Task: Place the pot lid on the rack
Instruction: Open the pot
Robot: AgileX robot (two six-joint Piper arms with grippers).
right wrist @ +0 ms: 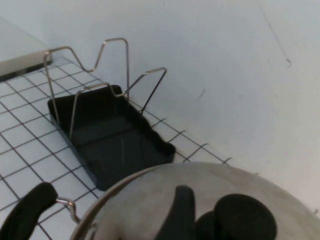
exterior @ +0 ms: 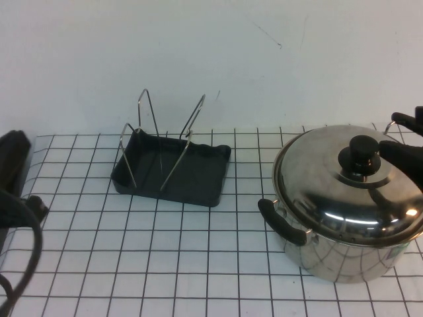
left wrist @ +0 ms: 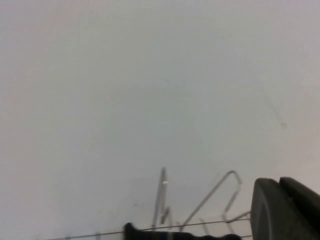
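Gridded table (exterior: 198,264): right claw (exterior: 400,155) beside pot lid (exterior: 344,191) knob (left claw (exterior: 13,165) parked).

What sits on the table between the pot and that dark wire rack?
Nothing: in the high view only bare gridded table separates the rack from the pot, whose pot lid remains on.

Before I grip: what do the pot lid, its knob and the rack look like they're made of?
Pot lid: polished steel by the look, mirror-bright with reflections. Its knob: matte black, probably plastic. Rack: dark grey tray, likely plastic, with thin shiny metal wire loops. Right gripper is at the knob; left gripper sits at the table's left edge.
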